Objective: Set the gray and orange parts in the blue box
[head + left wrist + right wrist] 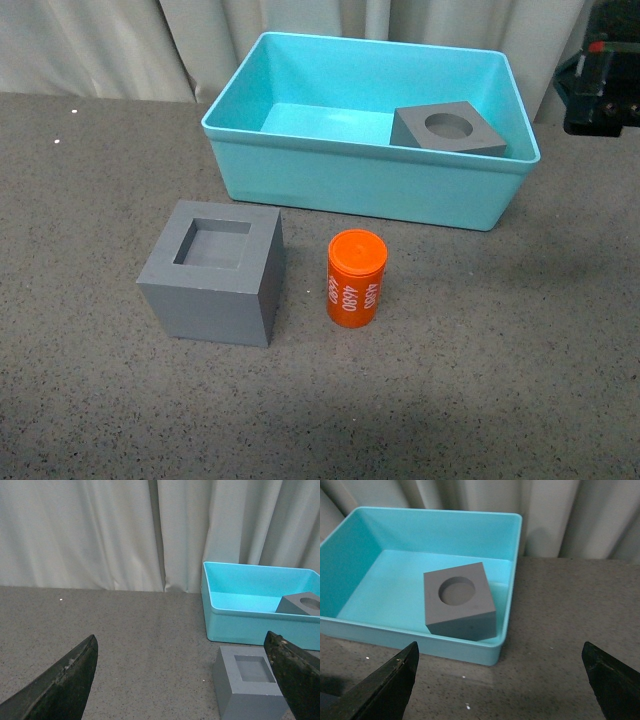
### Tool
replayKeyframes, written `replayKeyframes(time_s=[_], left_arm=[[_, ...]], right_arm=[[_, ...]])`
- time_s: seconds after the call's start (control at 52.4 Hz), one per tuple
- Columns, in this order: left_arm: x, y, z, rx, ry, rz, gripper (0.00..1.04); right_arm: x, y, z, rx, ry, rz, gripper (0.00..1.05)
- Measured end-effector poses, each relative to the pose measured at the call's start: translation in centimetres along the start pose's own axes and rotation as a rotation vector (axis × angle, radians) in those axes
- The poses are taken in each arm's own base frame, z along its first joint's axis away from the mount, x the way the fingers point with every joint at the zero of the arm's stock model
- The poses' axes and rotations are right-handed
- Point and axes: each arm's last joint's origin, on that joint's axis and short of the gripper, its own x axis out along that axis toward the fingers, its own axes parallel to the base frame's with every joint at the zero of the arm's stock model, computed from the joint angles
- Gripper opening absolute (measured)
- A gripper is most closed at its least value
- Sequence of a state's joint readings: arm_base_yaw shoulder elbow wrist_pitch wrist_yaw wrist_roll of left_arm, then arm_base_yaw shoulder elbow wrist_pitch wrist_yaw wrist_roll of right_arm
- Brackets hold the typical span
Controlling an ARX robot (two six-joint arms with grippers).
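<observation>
The turquoise blue box (370,185) stands at the far side of the speckled gray table (500,350), close to the pale curtain (100,50). One gray cube with a round recess (482,141) already lies inside it, over toward the box's right wall and tipped at an angle, so the hole faces up and forward. The other two parts are out on the table in front of the box. The gray cube with a square recess (210,290) sits flat on the left with its recess upward. The orange cylinder (356,280) stands upright just to its right, a narrow gap between them, white numerals running down its side. The left gripper (180,680) is spread wide with nothing between its dark fingers (65,685). The right gripper (499,682) is likewise spread wide and empty, hanging over the table at the box's near edge.
</observation>
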State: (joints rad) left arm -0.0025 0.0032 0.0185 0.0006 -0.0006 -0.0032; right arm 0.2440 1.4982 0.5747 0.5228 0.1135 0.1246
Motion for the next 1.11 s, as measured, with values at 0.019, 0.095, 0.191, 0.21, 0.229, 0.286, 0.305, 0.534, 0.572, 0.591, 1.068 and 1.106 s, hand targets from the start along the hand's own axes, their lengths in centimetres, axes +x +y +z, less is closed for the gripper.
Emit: replayKeyframes(time_s=[0.019, 0.095, 0.191, 0.21, 0.229, 0.286, 0.305, 0.534, 0.572, 0.591, 1.068, 1.106], left_arm=[[0.0, 0.0, 0.0, 0.000, 0.000, 0.000, 0.98], [0.0, 0.0, 0.0, 0.000, 0.000, 0.000, 0.98], [0.0, 0.0, 0.0, 0.000, 0.000, 0.000, 0.98], [0.0, 0.0, 0.0, 0.000, 0.000, 0.000, 0.98], [0.0, 0.0, 0.0, 0.000, 0.000, 0.000, 0.98], [0.0, 0.0, 0.0, 0.000, 0.000, 0.000, 0.98], [0.0, 0.0, 0.0, 0.000, 0.000, 0.000, 0.98], [2.5, -0.4, -0.2, -0.183, 0.412, 0.176, 0.98], [3.2, -0.5, 0.0, -0.202, 0.417, 0.166, 0.98], [3.7, -0.6, 0.2, -0.210, 0.417, 0.156, 0.98], [16.5, -4.8, -0.1, -0.301, 0.587, -0.076, 0.98], [17.0, -5.1, -0.4, -0.298, 0.606, -0.085, 0.98]], right_arm=[[-0.2, 0.0, -0.1, -0.004, -0.001, -0.004, 0.95], [-0.6, -0.1, 0.0, -0.016, -0.010, -0.008, 0.95], [-0.6, -0.1, 0.0, -0.020, -0.011, -0.008, 0.95], [-0.6, -0.1, 0.0, -0.020, -0.010, -0.008, 0.95], [-0.6, -0.1, 0.0, -0.021, -0.010, -0.008, 0.95], [-0.6, -0.1, -0.1, -0.023, -0.010, -0.009, 0.95], [-0.6, -0.1, -0.1, -0.023, -0.010, -0.009, 0.95], [-0.6, -0.1, -0.1, -0.023, -0.008, -0.011, 0.95], [-0.6, -0.1, -0.1, -0.023, -0.008, -0.011, 0.95], [-0.6, -0.1, -0.1, -0.023, -0.008, -0.010, 0.95], [-0.6, -0.1, -0.1, -0.024, -0.008, -0.011, 0.95], [-0.6, -0.1, -0.1, -0.024, -0.008, -0.011, 0.95]])
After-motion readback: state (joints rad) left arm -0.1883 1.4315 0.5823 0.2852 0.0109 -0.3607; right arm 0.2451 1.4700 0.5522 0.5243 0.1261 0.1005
